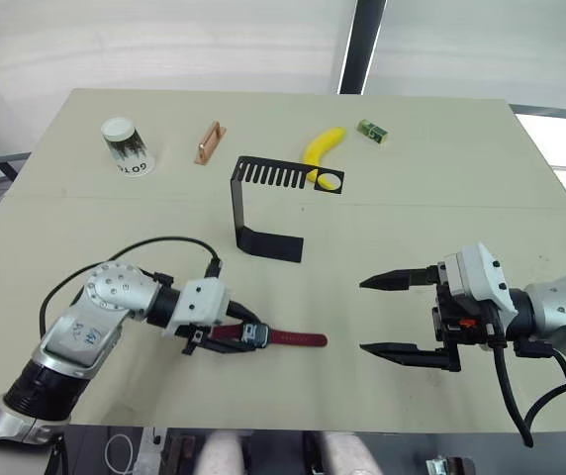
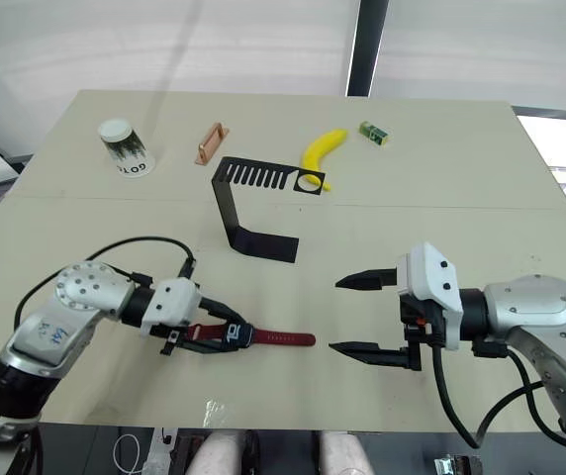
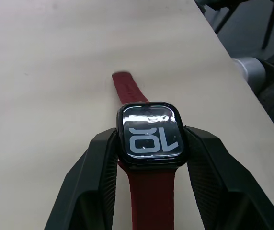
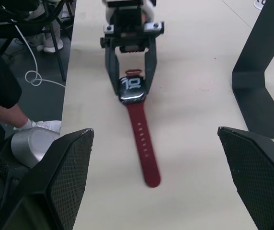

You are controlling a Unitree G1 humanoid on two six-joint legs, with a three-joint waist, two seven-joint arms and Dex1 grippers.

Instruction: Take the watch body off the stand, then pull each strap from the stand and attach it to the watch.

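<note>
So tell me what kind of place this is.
Probably a robot test room: a plain beige table bears unrelated props, a banana, a paper cup and a black stand, with cables on the floor.

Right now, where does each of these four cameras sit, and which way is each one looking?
Left eye view: on the head, looking down over the table; both arms show.
Right eye view: beside it, same scene.
Left wrist view: on the left wrist, looking along its fingers clamping the watch body, with straps attached.
Right wrist view: on the right wrist, looking between its open fingers at the left gripper.
Shared: all show the watch; the eyes and right wrist also show the stand.
</note>
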